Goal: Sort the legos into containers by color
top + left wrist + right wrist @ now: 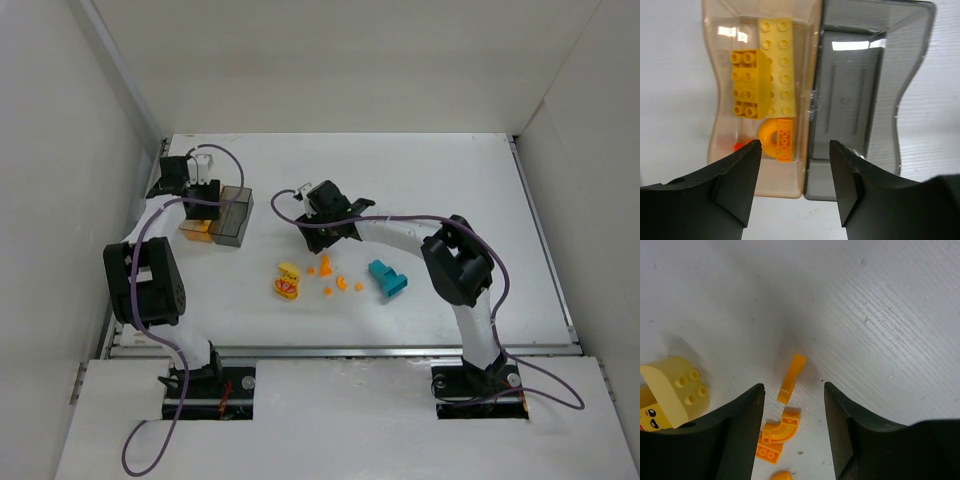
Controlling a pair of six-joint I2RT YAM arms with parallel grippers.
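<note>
Legos (791, 378): mixed sizes, orange and yellow (some teal)

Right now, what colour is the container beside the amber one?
Smoky grey container, clearest in the left wrist view.

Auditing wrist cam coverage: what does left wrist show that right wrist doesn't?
Left wrist only: amber translucent plastic box holding a pale yellow long brick, a darker yellow brick and an orange arch piece; adjoining smoky grey translucent box, nothing visible inside. Right wrist only: loose orange curved bits, pale yellow block with a printed face. Both: white table; black left tool and right tool open, gripping nothing.
</note>
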